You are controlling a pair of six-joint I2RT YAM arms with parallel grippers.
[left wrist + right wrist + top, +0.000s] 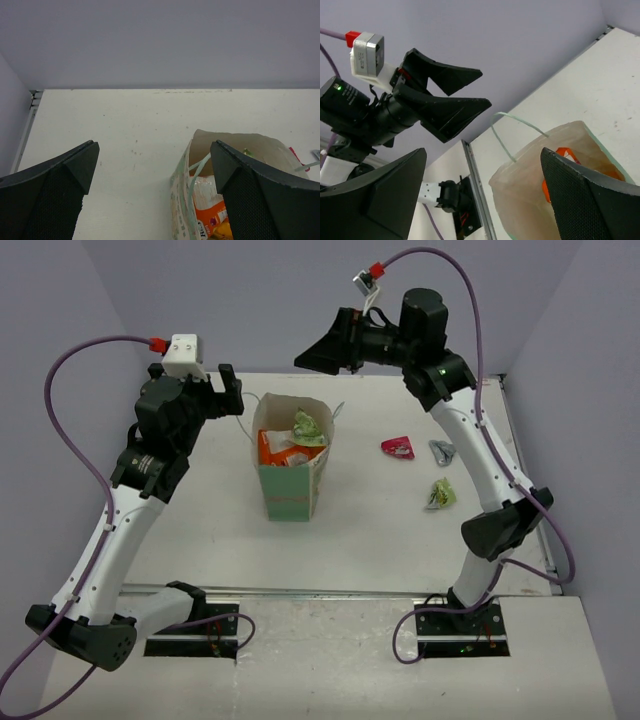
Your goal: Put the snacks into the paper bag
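Boxy mint-green paper bag (290, 495) stands upright mid-table, mouth open, thin handles loose at the rim. Inside it: an orange-and-white crinkly pouch (278, 450) and, on top near the right rim, a small green packet (308, 427). Outside, on the white table (200, 530) to the bag's right, lie a red-pink packet (398, 447), a grey packet (441, 451) just beside it, and a second small green packet (440, 494) nearer the arms. Right gripper (312, 355) hangs above the bag's far side, jaws spread wide, nothing between them. Left gripper (229, 391) sits just left of the bag's rim, likewise spread and empty.
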